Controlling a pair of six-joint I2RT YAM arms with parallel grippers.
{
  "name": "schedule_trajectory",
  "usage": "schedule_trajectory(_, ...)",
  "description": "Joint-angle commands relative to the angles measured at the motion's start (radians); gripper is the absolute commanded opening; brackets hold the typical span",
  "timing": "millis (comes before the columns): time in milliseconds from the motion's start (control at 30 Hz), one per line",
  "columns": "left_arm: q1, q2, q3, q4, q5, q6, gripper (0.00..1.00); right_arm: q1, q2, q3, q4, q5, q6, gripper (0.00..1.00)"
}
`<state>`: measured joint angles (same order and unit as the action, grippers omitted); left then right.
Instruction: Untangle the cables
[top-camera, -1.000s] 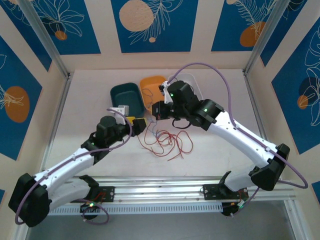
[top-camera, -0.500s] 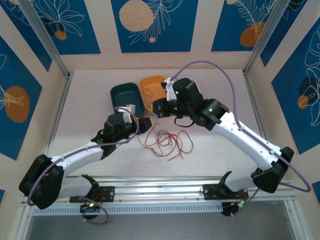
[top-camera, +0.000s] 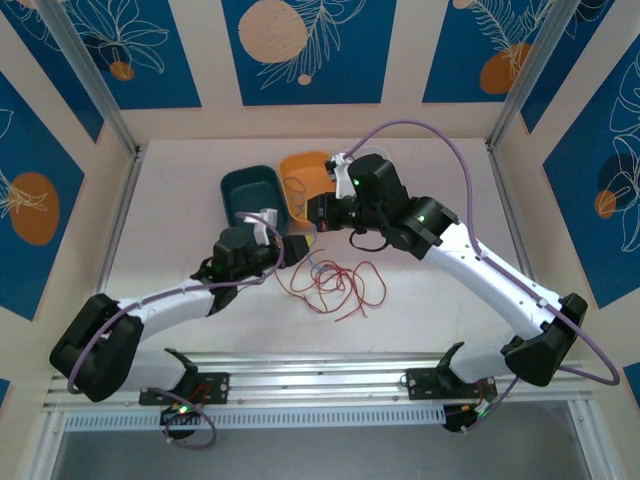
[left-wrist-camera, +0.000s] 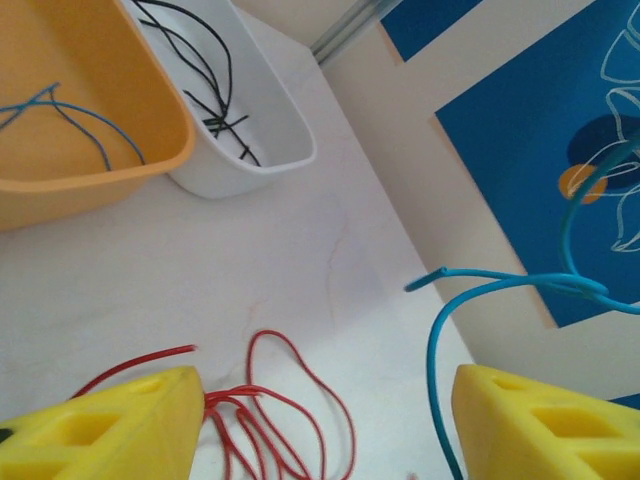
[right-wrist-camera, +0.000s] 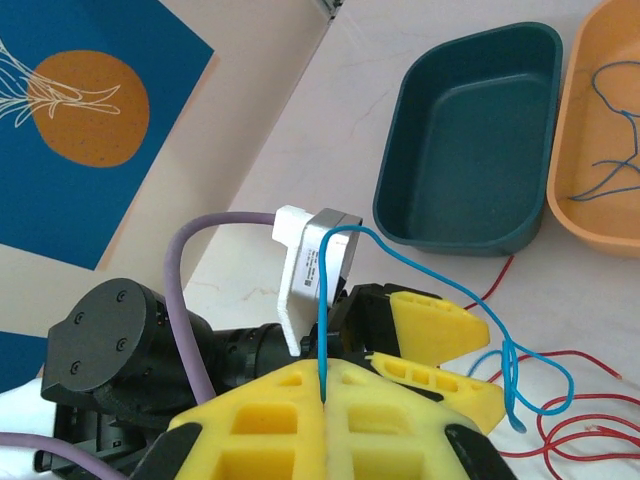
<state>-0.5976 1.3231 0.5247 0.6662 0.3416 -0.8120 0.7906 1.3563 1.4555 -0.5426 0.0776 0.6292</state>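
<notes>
Fingers (right-wrist-camera: 265, 415) of the right gripper (right-wrist-camera: 322, 385) are clamped shut on a blue cable (right-wrist-camera: 322, 310), which arcs up, then loops down past the left gripper (left-wrist-camera: 320, 430). Left gripper fingers (left-wrist-camera: 110, 425) stand apart, with the loop hanging between them. Red cables (top-camera: 335, 280) lie tangled on the table (top-camera: 180, 200) at frame centre. Teal tray (right-wrist-camera: 470, 150), orange tray (left-wrist-camera: 60, 90) and white tray (left-wrist-camera: 260, 130) sit just beyond the grippers.

Bare surface (top-camera: 170, 230) lies open at frame left and right; teal bin (top-camera: 248, 190), orange bin (top-camera: 298, 168) and red cables (top-camera: 335, 283) crowd the centre.
</notes>
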Motion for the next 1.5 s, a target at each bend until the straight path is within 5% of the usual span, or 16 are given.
schedule_trajectory(0,-0.001,0.017,0.021,0.09,0.061,-0.028,0.7,-0.008,0.0,-0.013,0.019,-0.013,-0.002,0.0)
schedule_trajectory(100,-0.012,0.033,0.022,0.104,0.078,-0.038,0.8,-0.014,0.006,-0.012,0.022,-0.019,-0.003,0.0)
schedule_trajectory(233,-0.028,0.055,0.014,0.104,0.08,-0.048,0.78,-0.02,0.013,-0.008,0.028,-0.024,-0.004,0.0)
schedule_trajectory(300,-0.031,0.061,0.004,0.097,0.072,-0.051,0.69,-0.022,0.012,0.0,0.025,-0.024,-0.012,0.0)
schedule_trajectory(533,-0.024,0.03,-0.043,-0.047,-0.087,-0.076,0.14,-0.031,-0.043,0.037,-0.048,0.074,-0.066,0.0)
schedule_trajectory(867,0.021,-0.145,-0.069,-0.343,-0.277,-0.014,0.01,-0.134,-0.209,0.042,-0.179,0.266,-0.134,0.0)
schedule_trajectory(1300,0.087,-0.314,-0.108,-0.538,-0.383,0.013,0.0,-0.246,-0.306,0.07,-0.244,0.337,-0.174,0.0)
schedule_trajectory(1467,0.093,-0.336,-0.1,-0.553,-0.381,0.036,0.31,-0.249,-0.3,0.091,-0.242,0.3,-0.174,0.0)
